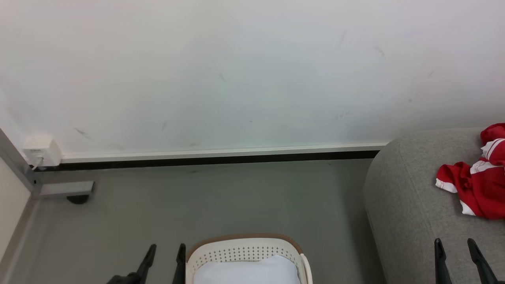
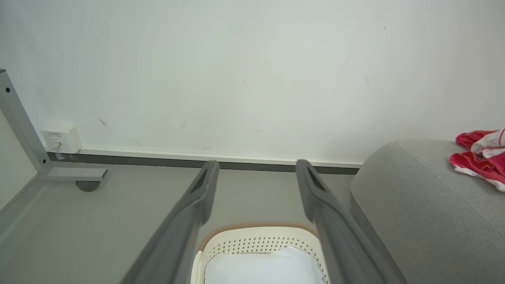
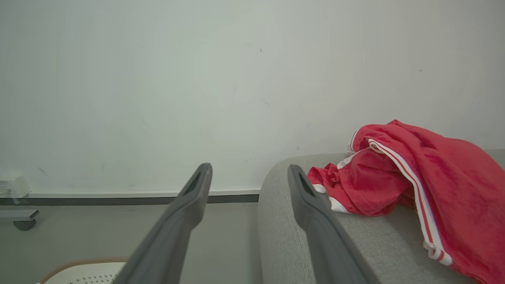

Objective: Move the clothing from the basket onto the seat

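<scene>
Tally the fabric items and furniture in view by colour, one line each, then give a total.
Red: 1, the clothing heap; I cannot tell how many separate garments are in it.
Grey: 1, the sofa, under that heap.
Cream: 1, the laundry basket on the floor.
Pale white-blue: 1, the cloth inside the laundry basket.
Total: 4

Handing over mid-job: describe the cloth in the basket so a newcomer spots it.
Start at the grey sofa on the right; on the floor beside its rounded end stands a cream perforated basket. The cloth lies inside it: plain pale white-blue, unlike the red, white-striped clothing on the sofa.
</scene>
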Controlling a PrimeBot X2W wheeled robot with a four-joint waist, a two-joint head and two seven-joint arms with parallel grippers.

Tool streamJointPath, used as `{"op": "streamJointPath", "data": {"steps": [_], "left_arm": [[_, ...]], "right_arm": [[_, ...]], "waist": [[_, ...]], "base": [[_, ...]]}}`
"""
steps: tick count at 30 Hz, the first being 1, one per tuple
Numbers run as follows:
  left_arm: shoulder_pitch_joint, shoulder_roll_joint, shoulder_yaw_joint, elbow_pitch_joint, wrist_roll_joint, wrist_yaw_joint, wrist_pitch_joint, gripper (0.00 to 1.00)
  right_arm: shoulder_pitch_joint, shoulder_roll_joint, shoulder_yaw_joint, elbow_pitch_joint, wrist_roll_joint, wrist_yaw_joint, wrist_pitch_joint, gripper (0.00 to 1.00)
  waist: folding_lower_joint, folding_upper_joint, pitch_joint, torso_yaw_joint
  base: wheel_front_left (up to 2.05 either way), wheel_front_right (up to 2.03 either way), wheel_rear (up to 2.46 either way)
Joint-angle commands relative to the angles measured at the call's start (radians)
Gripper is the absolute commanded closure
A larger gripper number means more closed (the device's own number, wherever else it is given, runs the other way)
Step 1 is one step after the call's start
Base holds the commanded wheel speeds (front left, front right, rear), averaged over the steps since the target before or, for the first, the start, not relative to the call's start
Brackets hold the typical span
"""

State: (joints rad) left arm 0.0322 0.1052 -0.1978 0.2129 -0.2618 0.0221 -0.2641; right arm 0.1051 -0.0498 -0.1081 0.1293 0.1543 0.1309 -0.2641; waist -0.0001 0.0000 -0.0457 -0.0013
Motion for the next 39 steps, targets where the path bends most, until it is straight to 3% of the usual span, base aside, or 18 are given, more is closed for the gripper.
{"op": "streamJointPath", "data": {"steps": [1,26,27,32,39], "left_arm": [[0.012,-0.001,0.005,0.002,0.010,-0.003,0.000,0.00],[0.010,-0.049,0.080,0.036,0.091,-0.068,0.000,0.00],[0.000,-0.052,0.076,0.038,0.076,-0.066,0.000,1.00],[0.018,-0.059,0.070,0.080,0.068,-0.066,0.002,1.00],[0.000,-0.058,0.096,0.078,-0.069,-0.074,0.041,1.00]], "right_arm": [[0.004,-0.002,0.000,0.003,0.004,0.000,0.000,0.00],[-0.014,-0.002,0.042,0.024,0.024,0.000,0.000,0.00],[-0.010,0.000,0.042,0.026,0.023,0.000,0.000,1.00],[0.006,0.013,0.042,0.070,0.028,0.000,0.002,1.00],[-0.018,0.011,0.036,0.075,0.166,0.000,0.039,1.00]], "waist": [[0.0001,0.0000,0.000,0.000],[0.0001,0.0000,-0.010,0.015],[0.0001,0.0000,-0.010,0.016],[0.0001,0.0000,-0.010,0.016],[0.0001,0.0000,-0.006,0.015]], "base": [[0.00,0.00,0.00],[0.00,0.00,0.00],[0.00,0.00,0.00],[0.00,0.00,0.00],[0.00,0.00,0.00]]}}
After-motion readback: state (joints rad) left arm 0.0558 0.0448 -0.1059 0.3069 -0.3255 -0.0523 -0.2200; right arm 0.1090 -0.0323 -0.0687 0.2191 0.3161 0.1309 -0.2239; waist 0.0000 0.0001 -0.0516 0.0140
